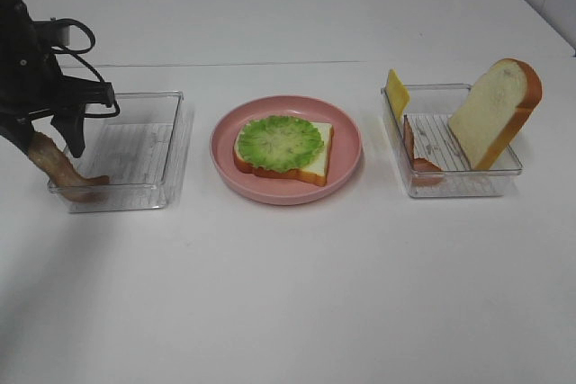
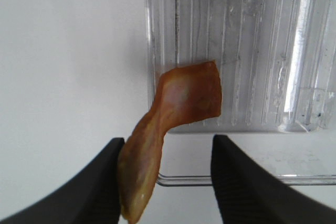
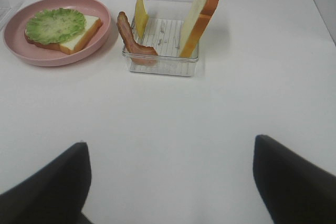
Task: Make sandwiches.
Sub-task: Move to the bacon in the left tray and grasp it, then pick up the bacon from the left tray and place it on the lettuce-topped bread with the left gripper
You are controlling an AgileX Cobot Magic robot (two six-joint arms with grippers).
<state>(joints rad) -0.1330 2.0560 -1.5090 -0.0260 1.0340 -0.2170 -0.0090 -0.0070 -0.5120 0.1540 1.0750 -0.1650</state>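
Note:
A bread slice (image 1: 310,152) topped with a frilly green lettuce leaf (image 1: 280,140) lies on the pink plate (image 1: 346,137); both also show in the right wrist view (image 3: 55,24). My left gripper (image 2: 168,142) is half open over the near left corner of the left clear tray (image 1: 144,146). A reddish-brown bacon strip (image 2: 178,100) rests against one finger (image 2: 107,174) and droops into the tray (image 1: 63,168). My right gripper (image 3: 168,148) is open and empty, well above the table, well back from the right tray.
The right clear tray (image 1: 468,182) holds an upright bread slice (image 1: 493,110), a yellow cheese slice (image 1: 396,92) and a second bacon strip (image 3: 131,38) leaning on its wall. The white table (image 1: 288,294) reaches to the front edge.

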